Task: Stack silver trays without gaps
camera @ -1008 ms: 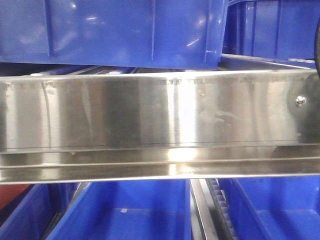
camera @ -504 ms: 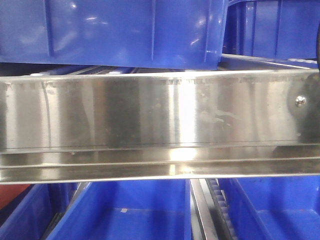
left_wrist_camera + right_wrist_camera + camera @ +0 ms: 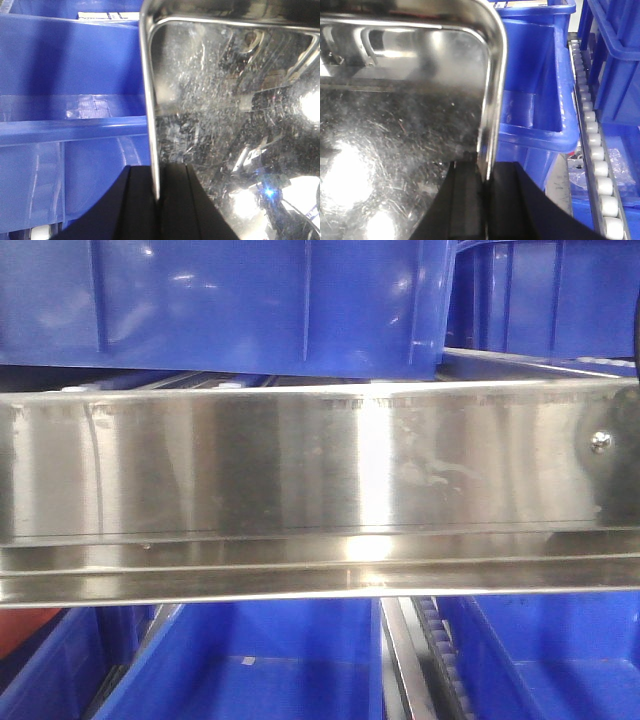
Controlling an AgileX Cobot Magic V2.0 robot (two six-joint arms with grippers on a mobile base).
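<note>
Silver tray (image 3: 225,125) is held beside blue bins (image 3: 65,75) by its opposite rims only, left hand (image 3: 157,172) and right hand (image 3: 484,170) each clamped on one; uneven lowering is judged liable to cock it, leaving a gap.

A rack's broad steel rail (image 3: 300,470), with a screw (image 3: 601,441) near its right end, is running left to right, with blue bins sitting on the level above (image 3: 250,300) and the level below (image 3: 250,670). On the right, a roller track (image 3: 592,145) is running from near to far, with another blue bin (image 3: 535,80) standing just left of it.
</note>
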